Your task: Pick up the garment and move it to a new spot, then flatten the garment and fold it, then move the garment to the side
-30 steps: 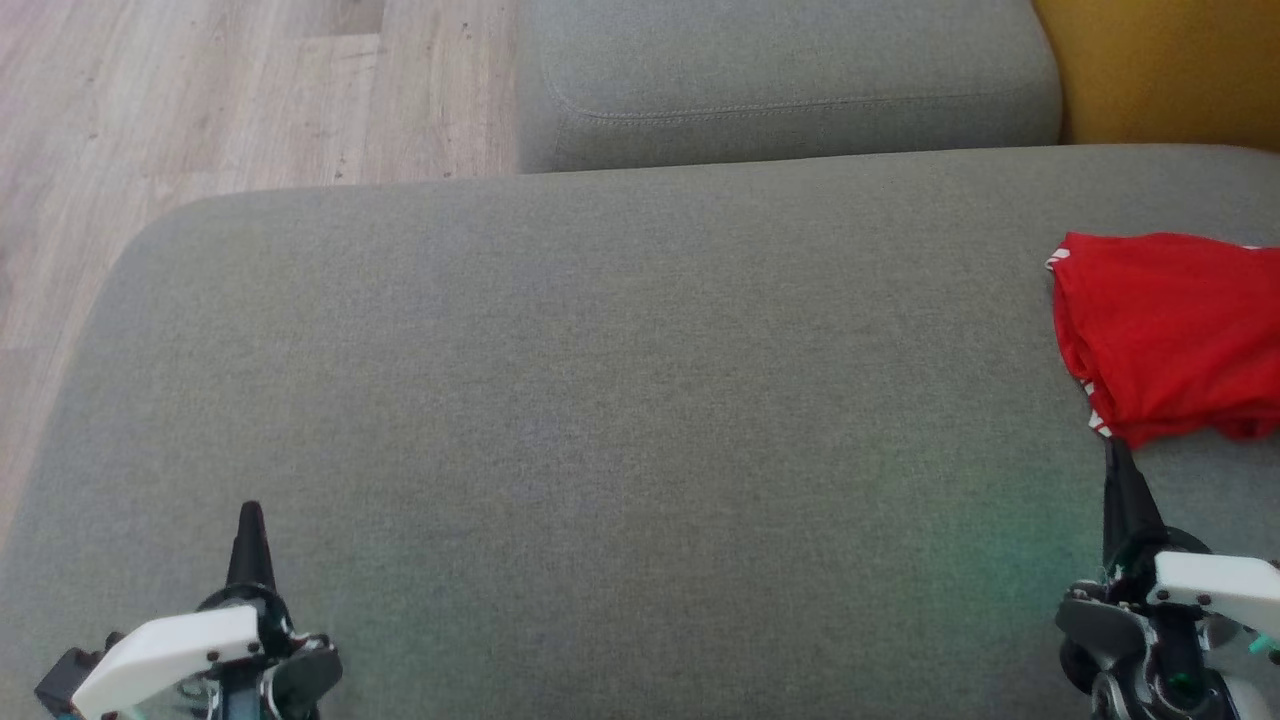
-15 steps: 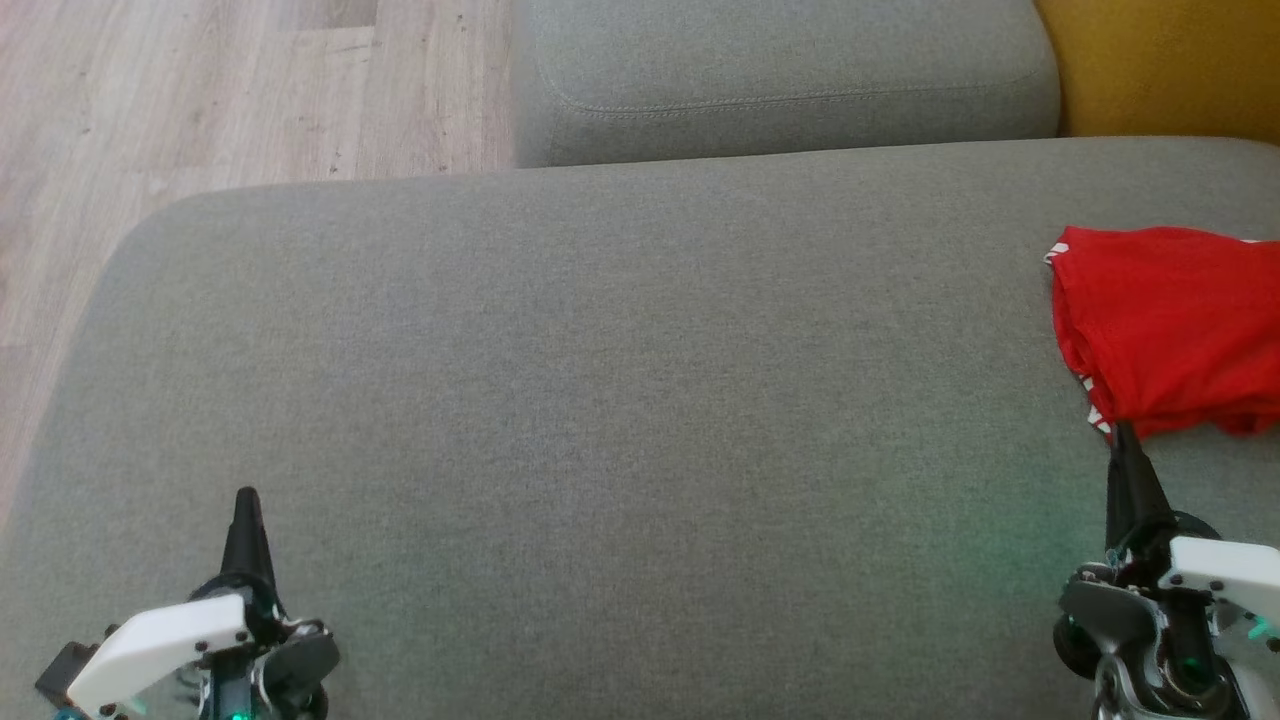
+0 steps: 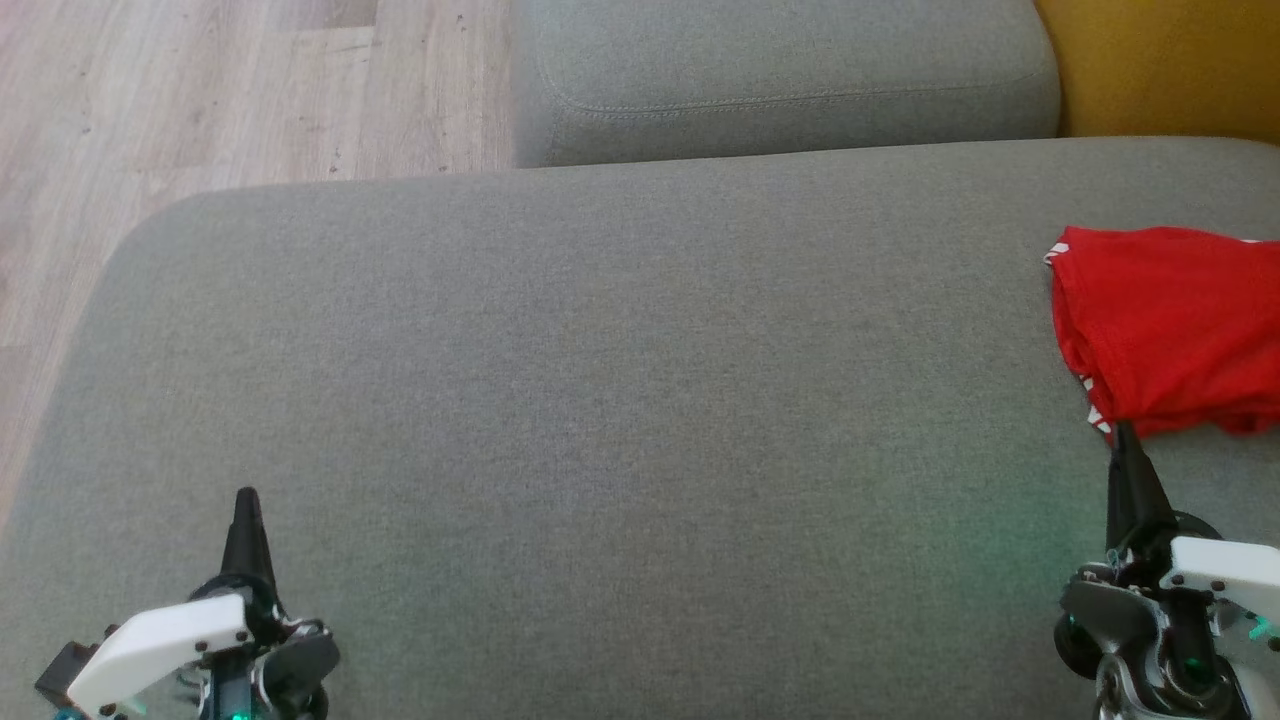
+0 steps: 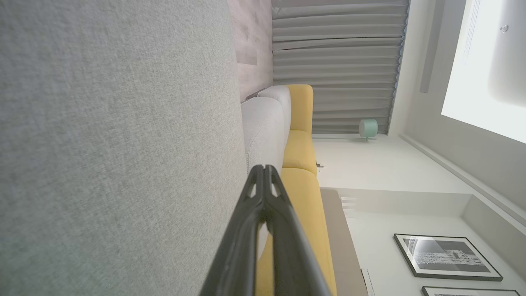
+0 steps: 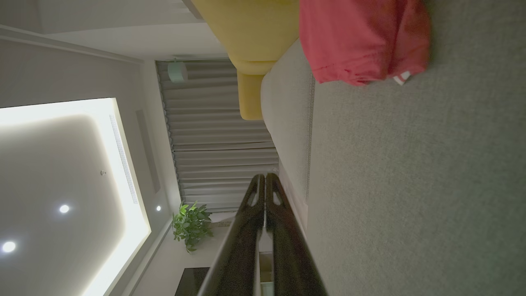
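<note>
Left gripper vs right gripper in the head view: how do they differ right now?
Position: the left gripper sits at the lower left, the right gripper at the lower right.
What lies ahead: the left gripper points at plain grey cushion. The right gripper's tip lines up with the near edge of the red garment, though the right wrist view shows the garment lying apart, further ahead.
Shared: both are shut, hold nothing and point up the view.

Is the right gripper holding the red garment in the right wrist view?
No, the right gripper is shut with nothing between its fingers, and the red garment lies apart from it on the grey cushion.
</note>
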{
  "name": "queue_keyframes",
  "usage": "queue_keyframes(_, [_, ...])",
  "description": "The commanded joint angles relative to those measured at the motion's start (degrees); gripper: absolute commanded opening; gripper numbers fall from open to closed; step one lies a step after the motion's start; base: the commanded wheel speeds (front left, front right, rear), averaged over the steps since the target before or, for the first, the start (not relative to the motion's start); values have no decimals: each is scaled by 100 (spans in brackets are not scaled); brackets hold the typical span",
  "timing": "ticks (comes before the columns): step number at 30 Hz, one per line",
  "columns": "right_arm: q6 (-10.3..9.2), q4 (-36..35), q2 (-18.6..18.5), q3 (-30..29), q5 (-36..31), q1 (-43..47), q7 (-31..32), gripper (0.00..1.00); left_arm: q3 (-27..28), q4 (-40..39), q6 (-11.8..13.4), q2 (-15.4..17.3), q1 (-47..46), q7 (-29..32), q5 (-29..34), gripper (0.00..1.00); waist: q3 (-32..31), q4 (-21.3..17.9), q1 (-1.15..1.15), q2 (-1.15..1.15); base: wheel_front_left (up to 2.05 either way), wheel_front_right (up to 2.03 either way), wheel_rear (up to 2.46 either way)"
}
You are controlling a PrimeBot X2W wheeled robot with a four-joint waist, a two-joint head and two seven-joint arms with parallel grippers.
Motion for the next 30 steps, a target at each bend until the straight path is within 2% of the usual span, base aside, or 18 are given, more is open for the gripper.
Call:
queue_keyframes(1, [40, -185, -76, 98, 27, -273, 30, 0, 233, -206, -38, 24, -273, 43, -28, 0, 0, 0, 0, 0, 0, 0, 0])
queue_keyframes(30, [40, -183, -59, 74, 7, -275, 49, 0, 232, -207, -38, 23, -273, 42, -29, 0, 0, 0, 0, 0, 0, 0, 0])
